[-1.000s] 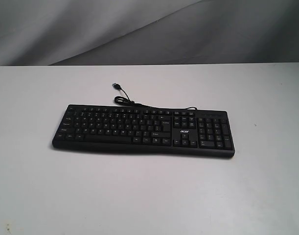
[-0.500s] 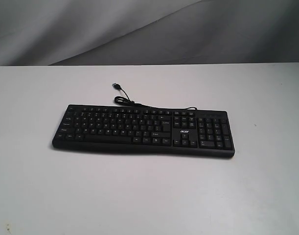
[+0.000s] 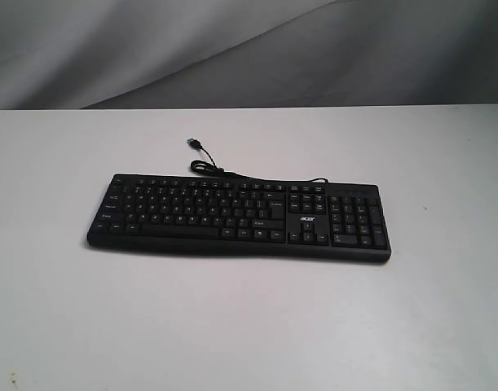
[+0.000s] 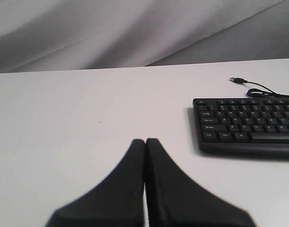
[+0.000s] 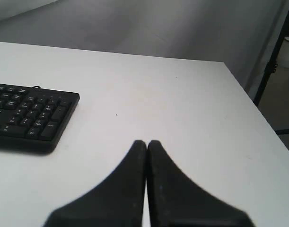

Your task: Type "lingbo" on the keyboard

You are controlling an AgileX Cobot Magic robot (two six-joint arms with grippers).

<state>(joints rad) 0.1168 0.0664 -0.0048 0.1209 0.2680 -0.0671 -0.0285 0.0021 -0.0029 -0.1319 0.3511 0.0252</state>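
Note:
The black keyboard lies flat in the middle of the white table, number pad to the right, with its thin cable curling behind it. No arm shows in the exterior view. In the left wrist view my left gripper is shut and empty above bare table, and the keyboard's left end lies off to one side, well apart. My right gripper is also shut on nothing, with the number-pad end of the keyboard apart from it on the other side.
The white table stretches wide around the keyboard. Grey cloth hangs behind it. In the right wrist view the table's edge falls away beside a dark stand leg.

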